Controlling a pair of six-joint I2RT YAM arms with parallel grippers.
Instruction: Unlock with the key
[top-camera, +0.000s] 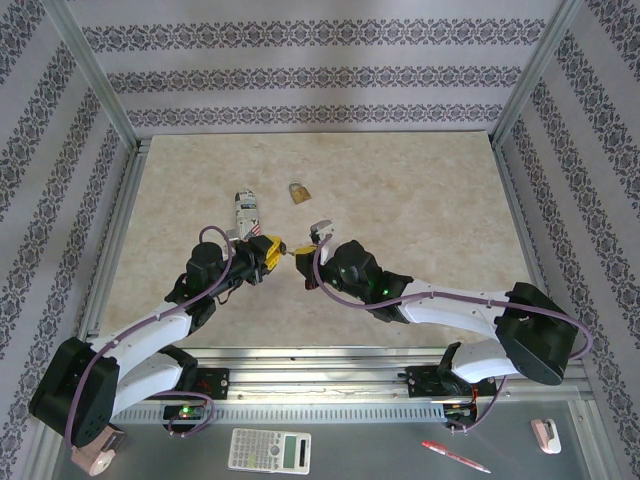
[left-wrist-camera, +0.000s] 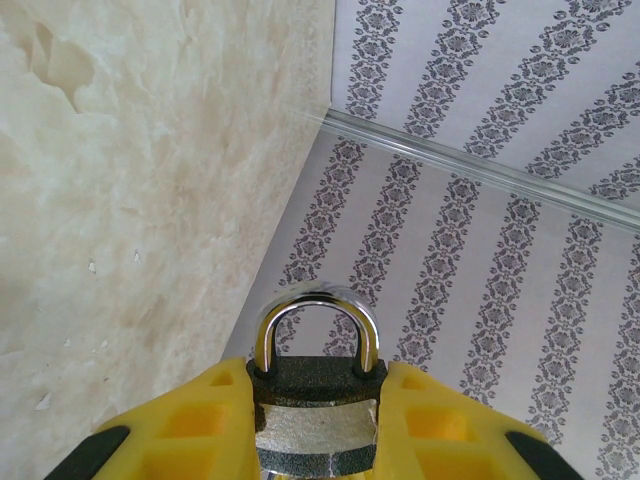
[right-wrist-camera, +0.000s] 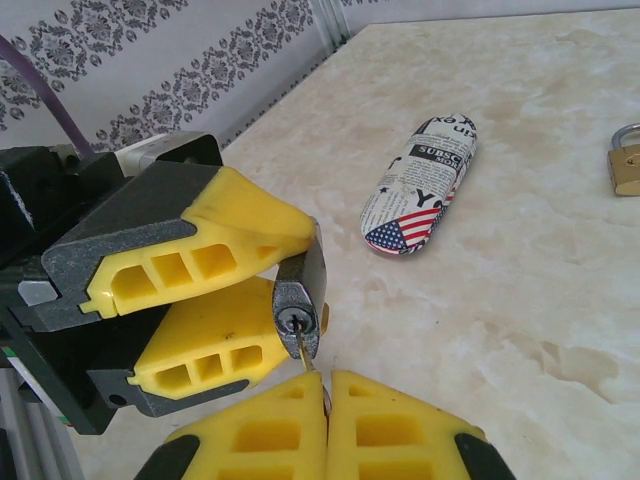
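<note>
My left gripper (left-wrist-camera: 318, 400) is shut on a small dark-grey padlock (left-wrist-camera: 315, 392), whose chrome shackle (left-wrist-camera: 315, 310) sticks out past the yellow fingers. In the right wrist view the padlock (right-wrist-camera: 298, 305) turns its keyhole end toward my right gripper (right-wrist-camera: 327, 385). That gripper is shut on the key (right-wrist-camera: 304, 348), a thin pale blade whose tip sits in the keyhole; its head is hidden between the fingers. From above, the left gripper (top-camera: 270, 250) and right gripper (top-camera: 306, 255) meet tip to tip over the table's middle, well above the surface.
A newspaper-print glasses case (top-camera: 244, 212) with a flag end lies just beyond the left gripper. A brass padlock (top-camera: 299, 192) lies farther back. The marble-look table (top-camera: 430, 200) is fenced by patterned walls. A calculator (top-camera: 269, 450) and a red pen (top-camera: 455, 457) lie on the front ledge.
</note>
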